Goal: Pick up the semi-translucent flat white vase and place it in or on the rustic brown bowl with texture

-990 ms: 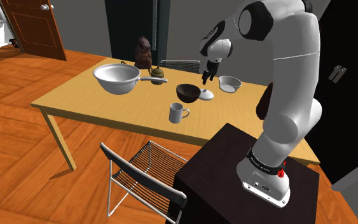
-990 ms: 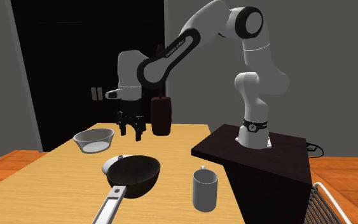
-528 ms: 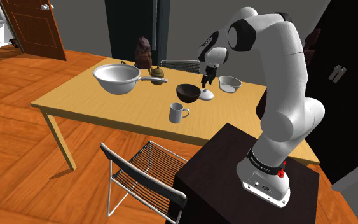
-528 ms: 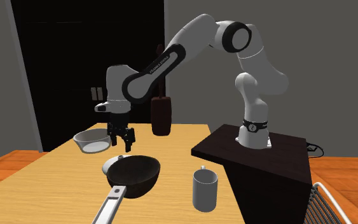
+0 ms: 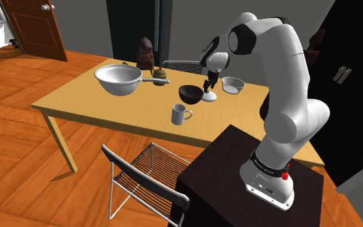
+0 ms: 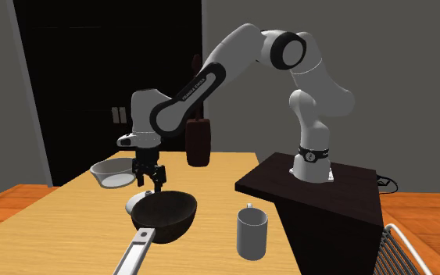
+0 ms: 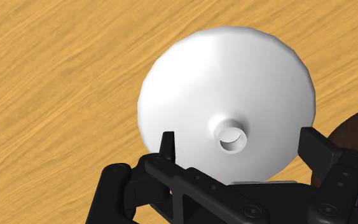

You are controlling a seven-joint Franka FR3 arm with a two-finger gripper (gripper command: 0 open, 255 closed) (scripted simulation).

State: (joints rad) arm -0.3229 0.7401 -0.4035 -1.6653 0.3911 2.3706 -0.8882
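While the gripper (image 5: 208,86) hangs low over the wooden table (image 5: 83,97), its black fingers (image 7: 166,145) stand wide apart on either side of the short neck of the flat white vase (image 7: 222,83), not touching it. The vase sits upright on the wood just beside the dark brown bowl (image 5: 190,94), outside it. A pale shallow bowl (image 5: 233,84) stands near, on the vase's other side. What the white mug (image 5: 180,115) holds cannot be made out. From the wrist, the dark brown bowl is cut off behind a finger; in the second exterior view it hides most of the vase.
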